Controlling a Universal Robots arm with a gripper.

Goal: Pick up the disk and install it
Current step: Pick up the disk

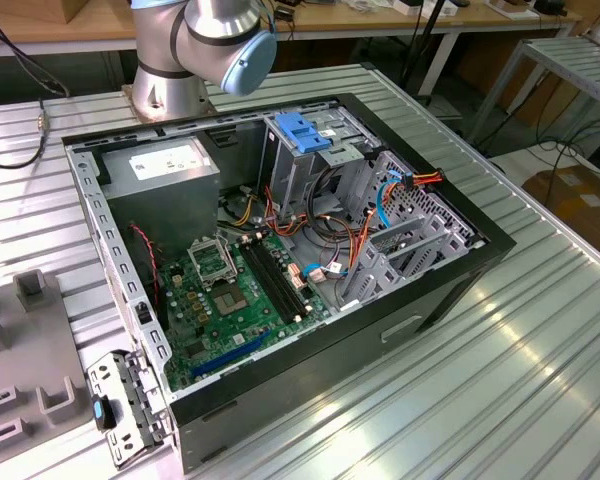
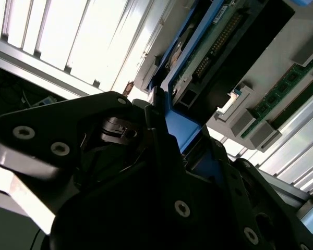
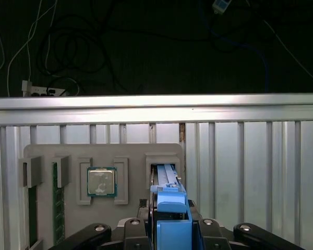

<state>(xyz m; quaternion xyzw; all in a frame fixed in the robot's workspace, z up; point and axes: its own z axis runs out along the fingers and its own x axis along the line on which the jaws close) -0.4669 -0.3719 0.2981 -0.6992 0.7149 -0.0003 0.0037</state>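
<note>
The disk [image 3: 169, 200] stands on edge in a slot of a grey holder tray [image 3: 135, 156], its bright blue carrier toward the camera. The second wrist view shows the disk [image 2: 219, 47] from its circuit-board side, with the blue frame running along it. My gripper [image 3: 172, 224] straddles the carrier's end, a black finger pressed against each side of the blue plastic. The same grip appears in the second wrist view, gripper [image 2: 182, 140] shut on the blue edge. The open computer case [image 1: 280, 250] lies on the table, with a metal drive cage [image 1: 305, 135] inside.
The holder tray also carries a processor chip [image 3: 101, 182] and memory sticks [image 3: 31, 213]. A ribbed metal table edge [image 3: 156, 109] runs behind it, with cables beyond. In the exterior view the arm's base [image 1: 195, 50] stands behind the case, a grey power supply [image 1: 170, 165] inside.
</note>
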